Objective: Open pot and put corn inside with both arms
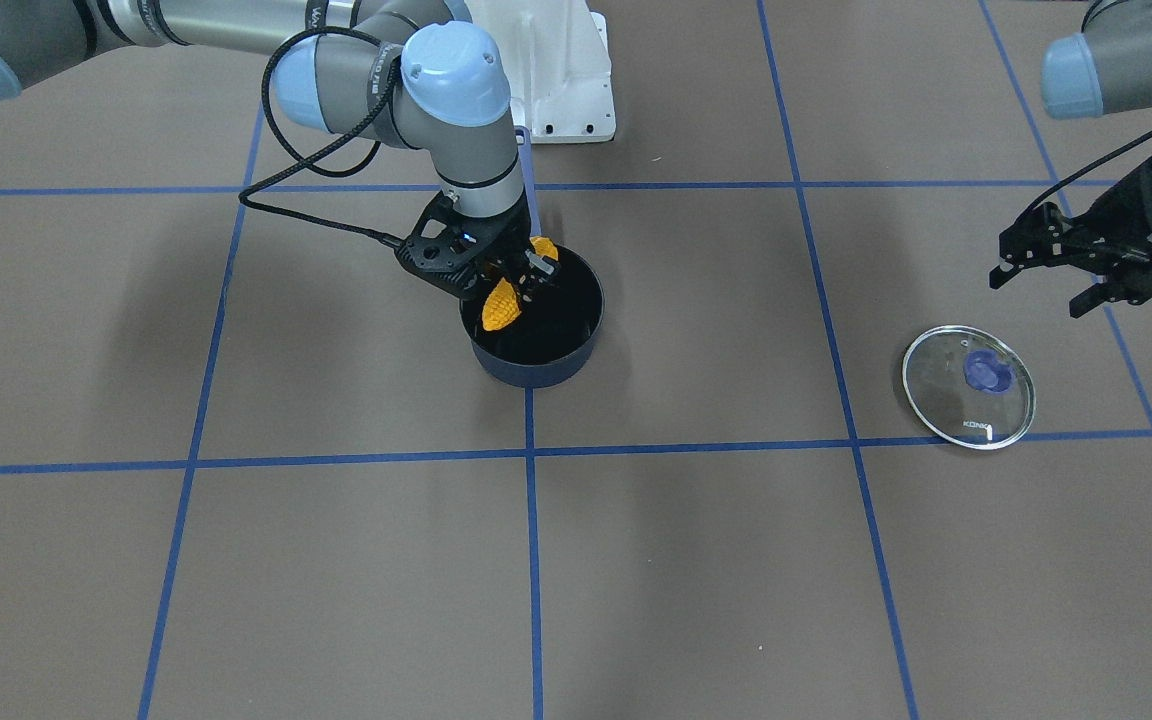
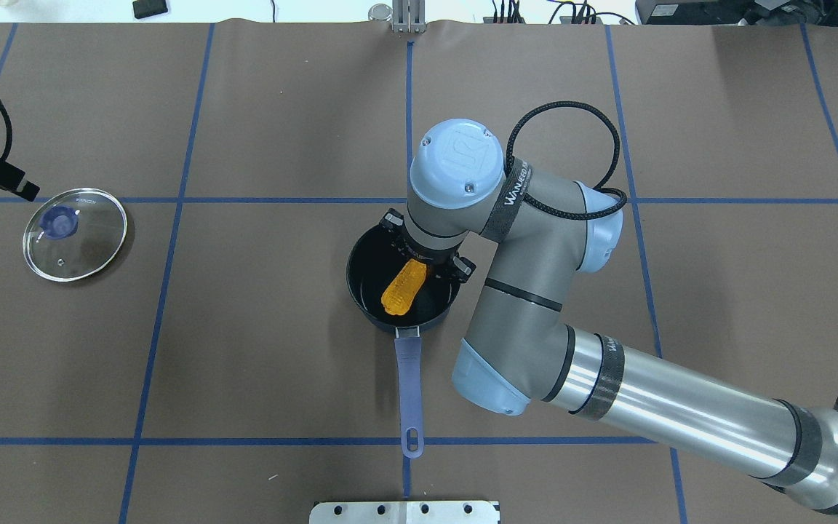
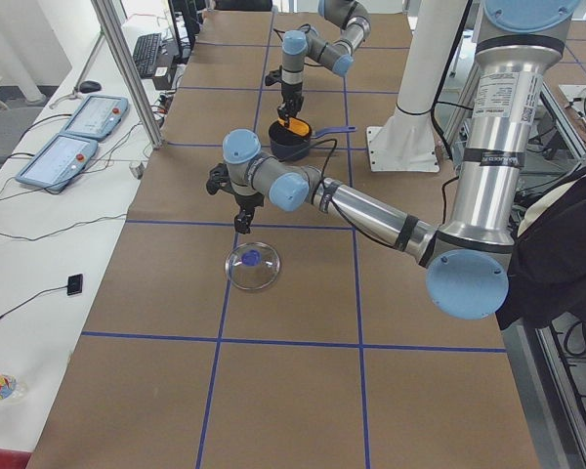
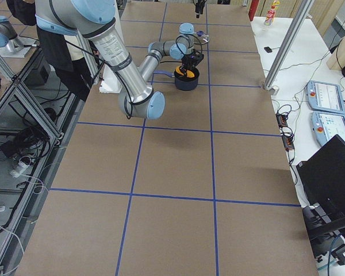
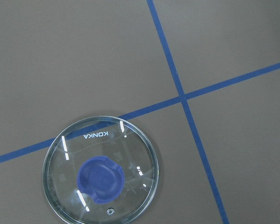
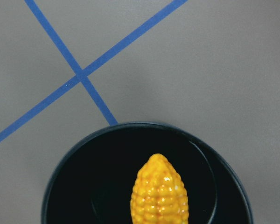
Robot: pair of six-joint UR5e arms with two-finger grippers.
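Orange-yellow corn (image 1: 501, 306) hangs tilted in the mouth of the pot (image 1: 534, 376). The right gripper (image 1: 514, 272) is at its middle, jaws opening to let go of the cob. Same front view, far side: the left gripper (image 1: 1036, 292) hovers spread and empty near the glass lid (image 1: 968, 386). The lid lies flat on the brown table (image 1: 336, 560), well apart from the pot.

Overhead: the cob sits within the rim's outline, its upper end hidden under the wrist. The purple-blue handle (image 2: 409, 393) points toward the robot.

Side views: too small to add anything about the jaws.

Left wrist: the lid alone below the camera, knob up, nothing holding it.

Right wrist: the cob's tapered tip is over the black interior. Cannot tell whether it touches bottom.

Judgement: the opening is done, and the corn is at the pot but not fully released. What is left is to finish letting go and lift the arm clear.
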